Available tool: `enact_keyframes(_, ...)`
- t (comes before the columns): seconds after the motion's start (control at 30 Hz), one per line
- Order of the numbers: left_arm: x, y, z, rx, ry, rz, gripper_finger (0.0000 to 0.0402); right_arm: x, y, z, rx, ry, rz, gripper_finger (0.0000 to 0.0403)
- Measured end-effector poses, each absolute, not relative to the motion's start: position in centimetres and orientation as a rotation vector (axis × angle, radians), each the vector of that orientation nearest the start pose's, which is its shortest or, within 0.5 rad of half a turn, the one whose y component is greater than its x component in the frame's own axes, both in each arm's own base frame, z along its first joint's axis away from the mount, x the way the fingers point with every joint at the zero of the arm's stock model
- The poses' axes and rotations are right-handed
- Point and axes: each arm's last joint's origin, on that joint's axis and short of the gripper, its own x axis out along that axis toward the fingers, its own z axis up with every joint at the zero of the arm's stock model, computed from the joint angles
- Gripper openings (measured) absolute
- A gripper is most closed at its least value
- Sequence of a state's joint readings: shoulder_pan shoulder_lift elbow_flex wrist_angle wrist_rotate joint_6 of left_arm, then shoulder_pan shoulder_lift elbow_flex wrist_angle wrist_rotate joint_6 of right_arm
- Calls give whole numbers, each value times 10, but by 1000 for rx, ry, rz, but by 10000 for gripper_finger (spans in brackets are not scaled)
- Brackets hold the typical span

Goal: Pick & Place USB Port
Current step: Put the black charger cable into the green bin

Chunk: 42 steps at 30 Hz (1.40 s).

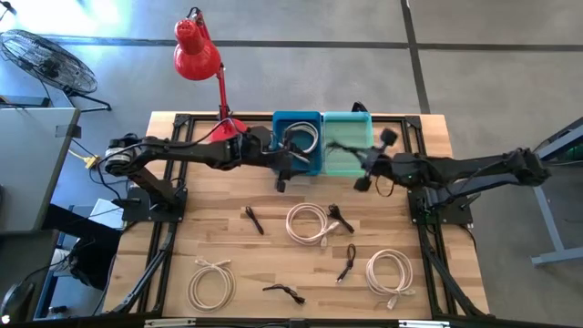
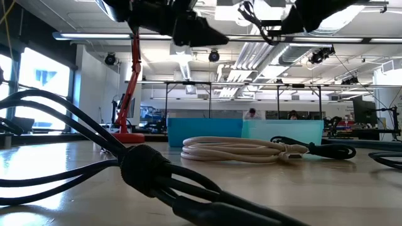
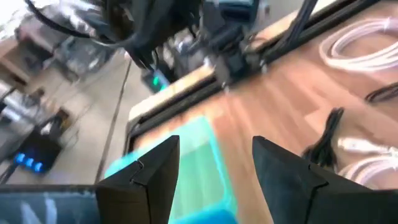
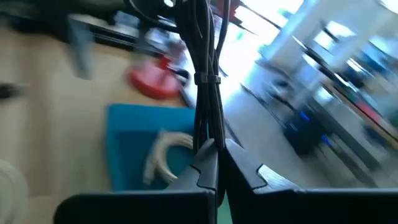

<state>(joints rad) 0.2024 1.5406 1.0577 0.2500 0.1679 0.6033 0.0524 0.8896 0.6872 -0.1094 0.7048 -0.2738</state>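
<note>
High view: both arms over blue bin (image 1: 297, 119), teal bin (image 1: 346, 118).

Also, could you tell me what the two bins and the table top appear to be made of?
Blue bin and teal bin: probably moulded plastic, with uniform saturated colour, thin walls and a smooth look. Table top: light wood planks, judging by visible grain and board seams; the low view shows a slight sheen, perhaps a varnish.

Grey concrete floor (image 1: 474, 82), red lamp (image 1: 196, 50), fan (image 1: 46, 59).
</note>
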Motion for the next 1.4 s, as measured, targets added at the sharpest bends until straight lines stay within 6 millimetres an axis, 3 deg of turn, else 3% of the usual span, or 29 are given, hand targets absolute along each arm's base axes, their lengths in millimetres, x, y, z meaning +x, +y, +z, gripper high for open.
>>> enact_keyframes(0.17,335,67,286,557,335,53,197,180,-25,287,-264,430,-705,1)
enact_keyframes(0.43,321,66,294,561,405,108,198,181,-61,273,-138,530,-758,0)
enact_keyframes(0.9,310,65,299,556,472,132,198,185,-135,223,118,771,-789,0)
enact_keyframes(1.4,286,61,315,552,512,163,198,191,-179,178,198,869,-795,0)
